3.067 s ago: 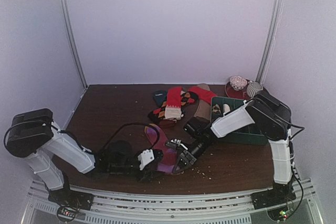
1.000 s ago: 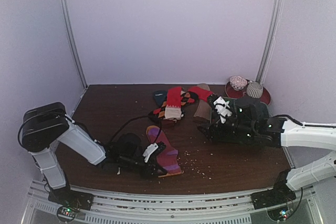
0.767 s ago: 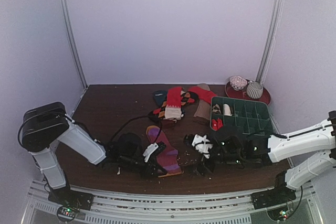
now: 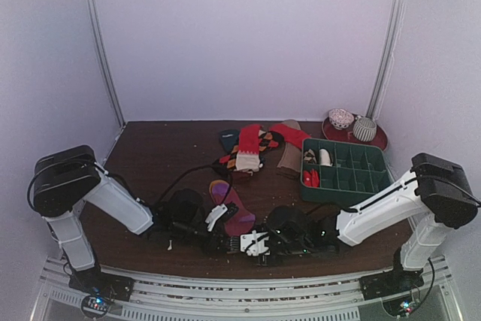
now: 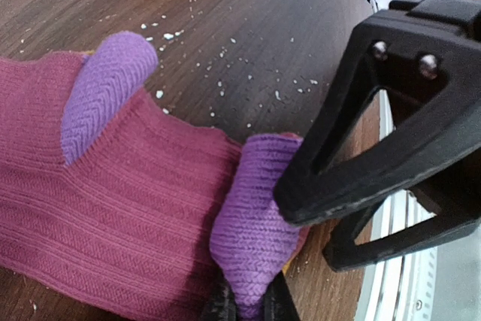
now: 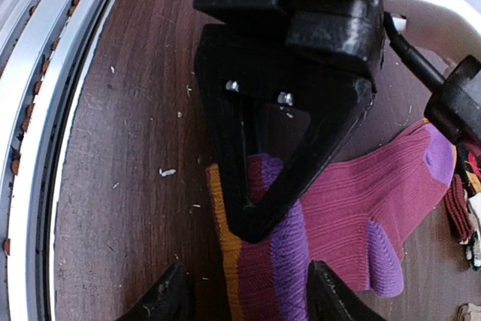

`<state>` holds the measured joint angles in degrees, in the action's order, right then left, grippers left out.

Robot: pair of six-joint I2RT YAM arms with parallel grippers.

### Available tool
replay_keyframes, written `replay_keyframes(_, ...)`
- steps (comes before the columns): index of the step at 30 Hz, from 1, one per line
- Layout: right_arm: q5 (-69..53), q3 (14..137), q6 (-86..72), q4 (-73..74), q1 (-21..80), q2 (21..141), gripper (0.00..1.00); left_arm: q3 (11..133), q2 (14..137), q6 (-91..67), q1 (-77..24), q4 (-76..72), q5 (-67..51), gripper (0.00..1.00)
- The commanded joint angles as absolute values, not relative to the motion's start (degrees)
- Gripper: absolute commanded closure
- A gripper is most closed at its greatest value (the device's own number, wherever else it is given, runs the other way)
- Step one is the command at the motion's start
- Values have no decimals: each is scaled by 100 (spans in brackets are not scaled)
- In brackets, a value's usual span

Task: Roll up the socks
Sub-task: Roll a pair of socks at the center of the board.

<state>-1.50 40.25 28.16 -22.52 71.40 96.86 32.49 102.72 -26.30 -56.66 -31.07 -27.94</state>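
Top view: the right gripper (image 4: 246, 244) has swung from the green tray (image 4: 379, 186) at 3 o'clock to 6 o'clock. There it meets the left gripper (image 4: 224, 238) at the purple-magenta sock (image 4: 234, 212).

Left wrist: the left jaws pinch its purple band (image 5: 248, 246).

Right wrist: the right jaws stand apart, straddling the orange-edged cuff (image 6: 228, 261), so rolling looks ready to start.

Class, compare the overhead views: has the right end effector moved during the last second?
Yes. The right end effector went left and toward the table's near edge, away from the green tray, reaching the purple-magenta sock.
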Motion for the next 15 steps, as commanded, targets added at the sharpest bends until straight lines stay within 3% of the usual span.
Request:
replay_keyframes(1,-223,4030,2761,-2179,7014,9877,45,2980,10556,-2568,-5599,-1908,-2427,100)
replay_keyframes(7,-194,4040,2700,-2169,6890,10091,46,3018,10580,-2523,-5599,-1855,-2466,100)
replay_keyframes(9,-211,4058,2612,-2140,6836,10198,52,3025,10597,-2501,-5599,-1867,-2512,100)
replay_keyframes(12,-451,4078,2331,-2037,6709,10228,71,3070,10608,-2454,-5599,-1832,-2504,100)
replay_keyframes(15,-953,4096,1883,-1844,6479,10151,77,3141,10488,-2372,-5599,-1729,-2290,100)
